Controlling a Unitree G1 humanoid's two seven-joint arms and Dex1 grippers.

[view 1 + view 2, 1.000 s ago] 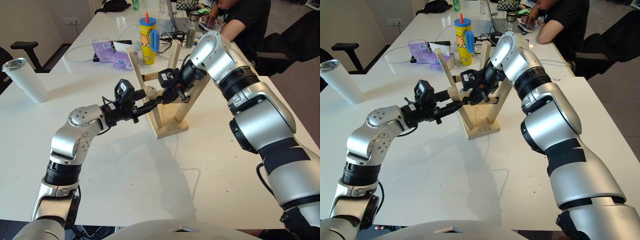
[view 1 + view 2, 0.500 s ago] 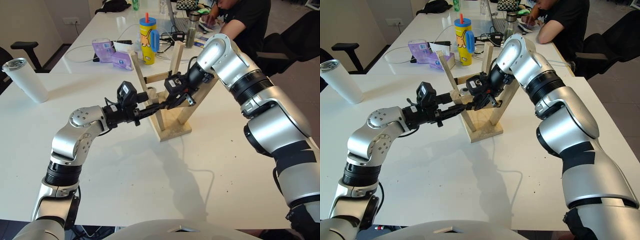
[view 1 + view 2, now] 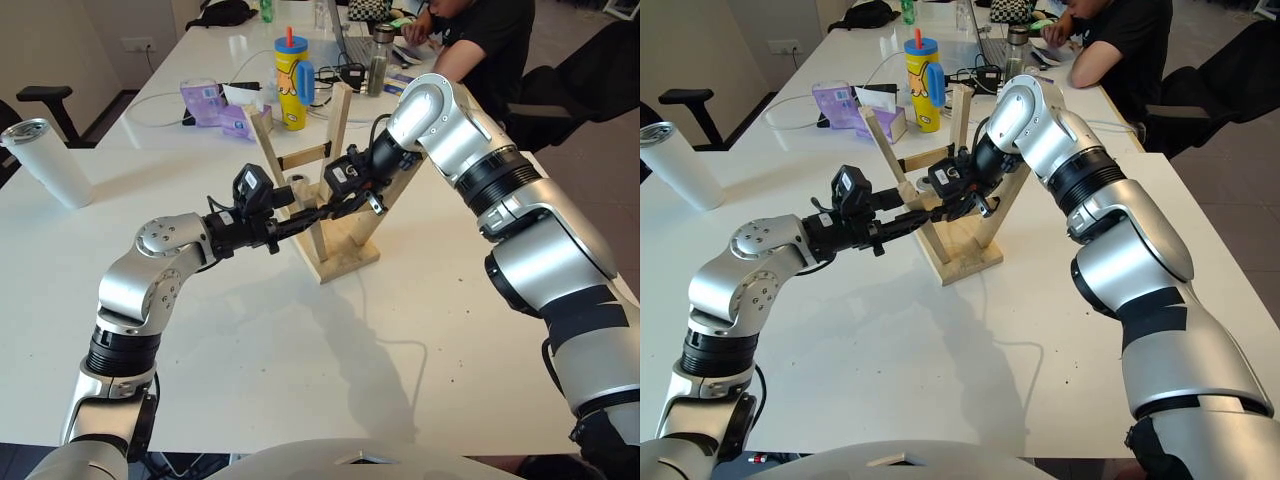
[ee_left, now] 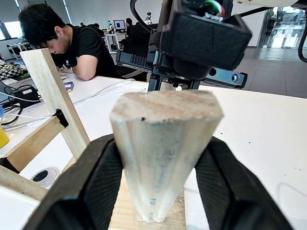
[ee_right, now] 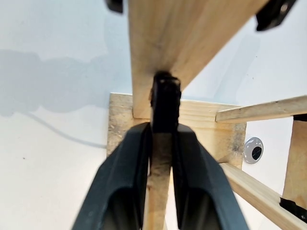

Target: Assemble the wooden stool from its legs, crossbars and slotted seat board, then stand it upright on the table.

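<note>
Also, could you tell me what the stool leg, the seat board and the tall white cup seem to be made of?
Stool leg: pale unfinished wood, visible grain and rough end. Seat board: same bare light wood. Tall white cup: smooth matte white, likely coated metal or plastic; shiny lid.

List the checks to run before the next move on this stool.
1. Left end effector shut on leg: ok.
2. Right end effector shut on wooden piece: ok.
3. Seat board resting on the table: ok.
4. Held leg fully seated in its slot: cannot tell.
5. Stool standing upright: not ok, legs point up.
6. Yellow cup apart from the stool: ok.
</note>
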